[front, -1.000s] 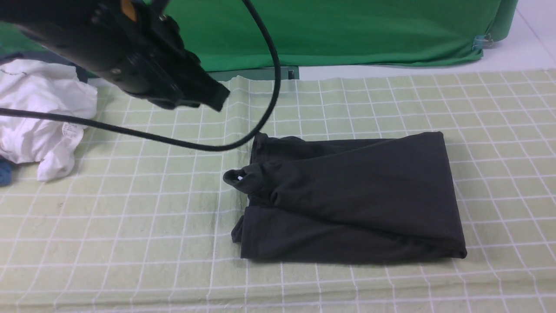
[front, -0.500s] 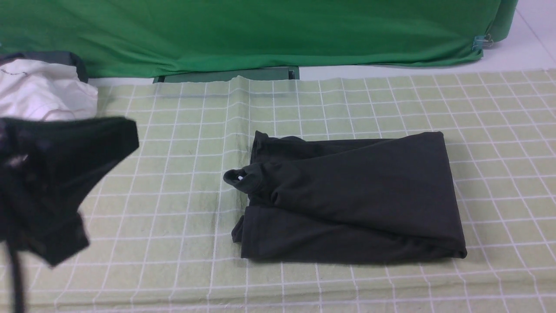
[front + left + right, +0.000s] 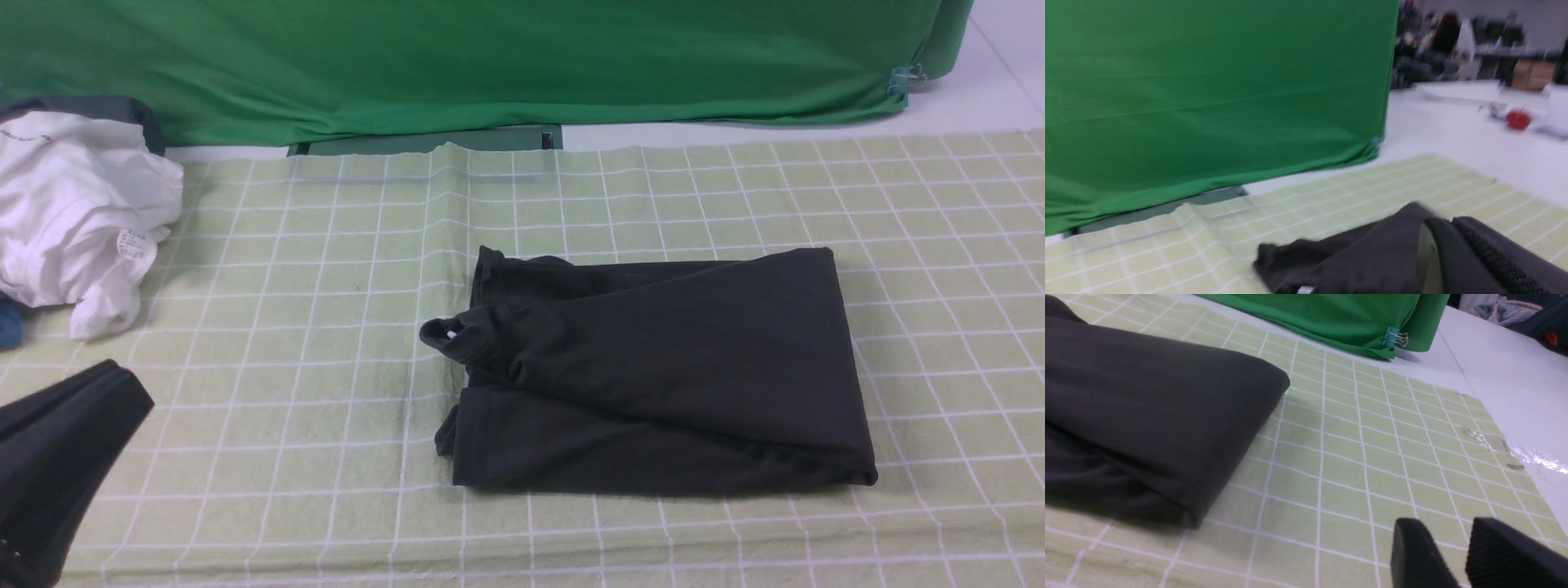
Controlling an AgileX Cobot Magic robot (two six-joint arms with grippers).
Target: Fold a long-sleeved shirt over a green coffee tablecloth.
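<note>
- The green coffee tablecloth (image 3: 269, 343) is spread flat across the surface, probably to give the fold a level bed; it runs under both claws and reaches well past them.
- The plain green backdrop sheet (image 3: 571, 57) hangs beyond the cloth's far edge, well ahead of either claw, clipped at one corner.
- The long-sleeved shirt (image 3: 661, 376) lies on the tablecloth as a compact folded rectangle, collar and white neck label turned toward the left claw's side, so the folding looks essentially done.
- The crumpled white garment (image 3: 77, 212) sits at the cloth's far left corner, forward of the left claw and apart from the shirt, seemingly set aside.
- The left claw (image 3: 57, 457) is closed with nothing in it and sits high at the near left, well apart from the shirt, which lies ahead and to its right.
- The right claw (image 3: 1457, 555) has its jaws a little apart and empty; the shirt's folded edge lies near, ahead and to its left, not touching.
</note>
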